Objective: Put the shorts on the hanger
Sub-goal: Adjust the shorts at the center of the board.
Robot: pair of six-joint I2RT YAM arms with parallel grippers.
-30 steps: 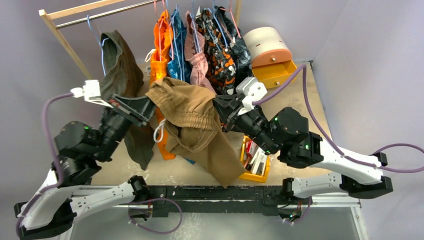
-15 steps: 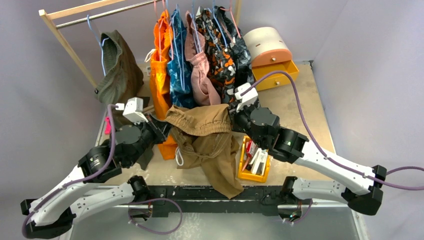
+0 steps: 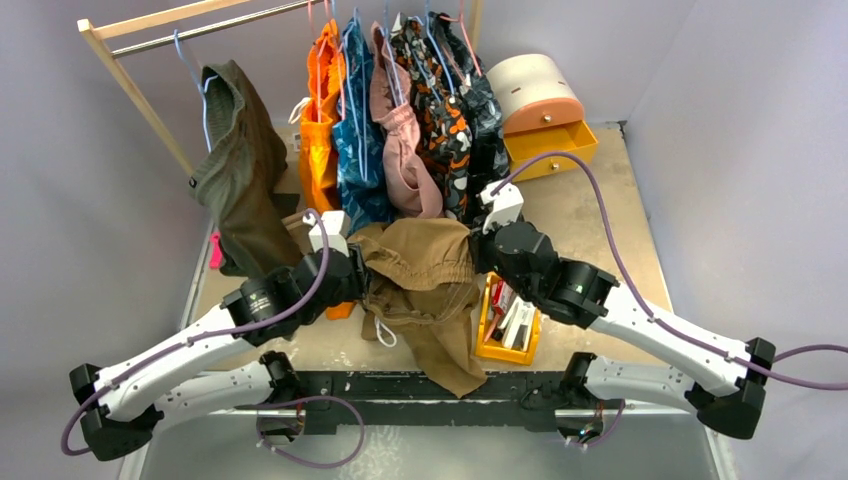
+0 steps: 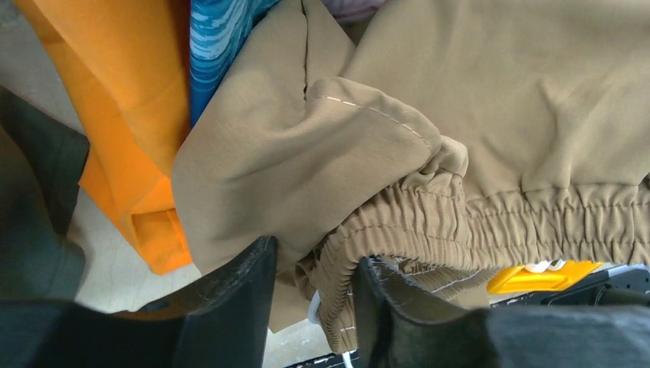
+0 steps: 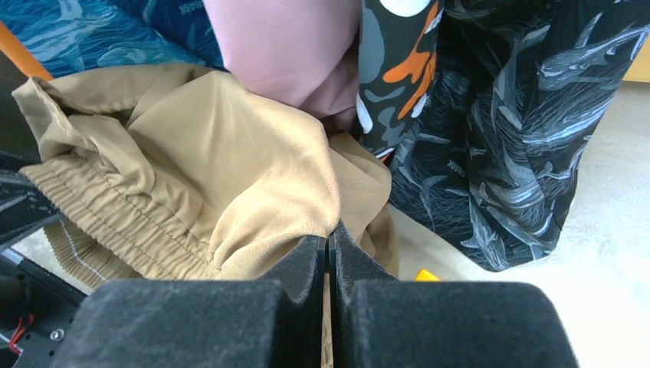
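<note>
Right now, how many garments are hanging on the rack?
6: olive at left; then orange, blue, pink, camo and dark fish-print bunched together. More may hide between them.

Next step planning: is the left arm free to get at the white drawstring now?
Probably not: the left gripper is still opening around the shorts. The drawstring dangles close by, uncovered.

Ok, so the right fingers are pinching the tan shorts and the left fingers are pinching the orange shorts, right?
No: the left fingers are opening around the tan shorts, at the gathered waistband, as the left wrist view shows. The orange shorts hang beside them, ungripped. The right fingers are pinching the tan shorts.
</note>
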